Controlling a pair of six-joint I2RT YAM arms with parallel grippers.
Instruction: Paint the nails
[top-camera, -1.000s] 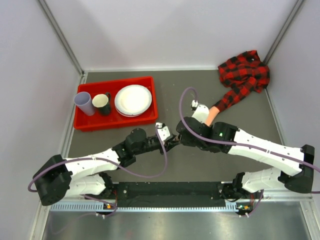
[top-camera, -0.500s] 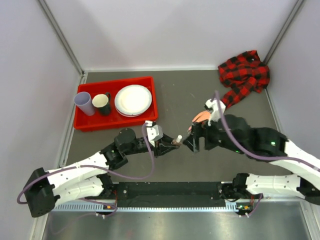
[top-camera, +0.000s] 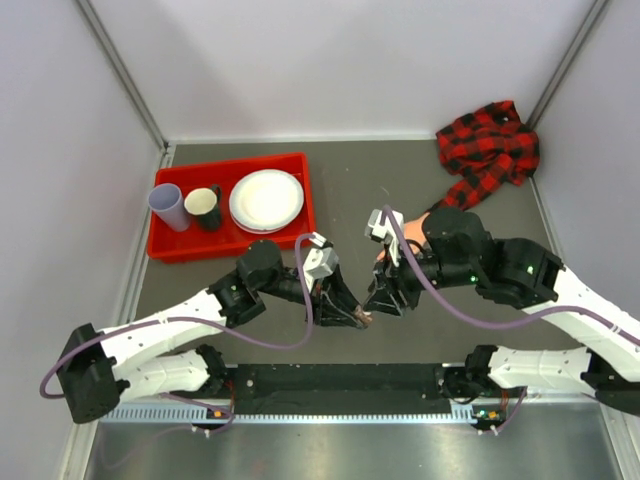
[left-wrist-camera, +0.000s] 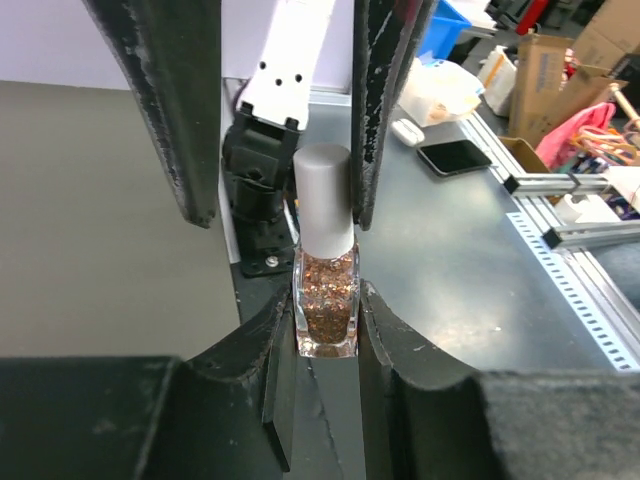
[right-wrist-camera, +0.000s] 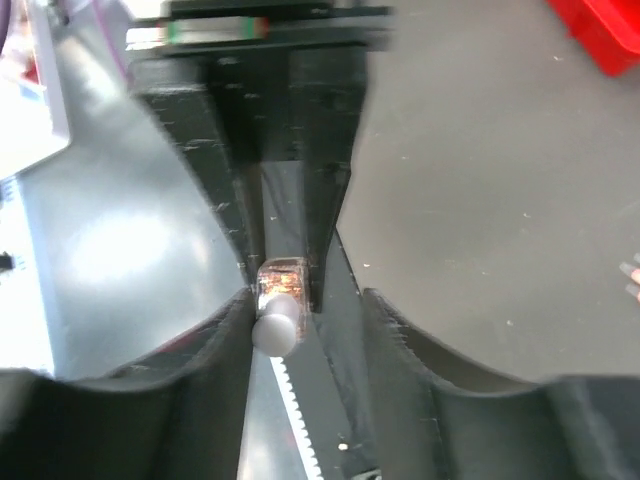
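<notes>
The left arm is held raised from the near-left corner towards the middle of the desk. Its left fingers (left-wrist-camera: 385, 110) are closed on the glass body of a small clear polish bottle (left-wrist-camera: 326, 300), which is filled with coppery glitter and topped by a grey cap. The right arm is bent in from the right so that the right fingers (right-wrist-camera: 200, 380) meet the left ones tip to tip. They are held apart with the cap between them; whether it is touched cannot be told.

Beyond the right fingers lies a peach-coloured mannequin hand (top-camera: 417, 223) in a red-and-black plaid sleeve (top-camera: 487, 150), largely covered by the right arm in the overhead view. The nails are too small to be made out.

The grey-brown matte desk (top-camera: 400, 180) is enclosed by pale panel walls (top-camera: 330, 60). A red plastic tray (top-camera: 230, 162) is set well beyond the left fingers. It holds a lilac cup (top-camera: 167, 205), a dark cup with a cream inside (top-camera: 203, 207) and a white round plate (top-camera: 266, 200).
</notes>
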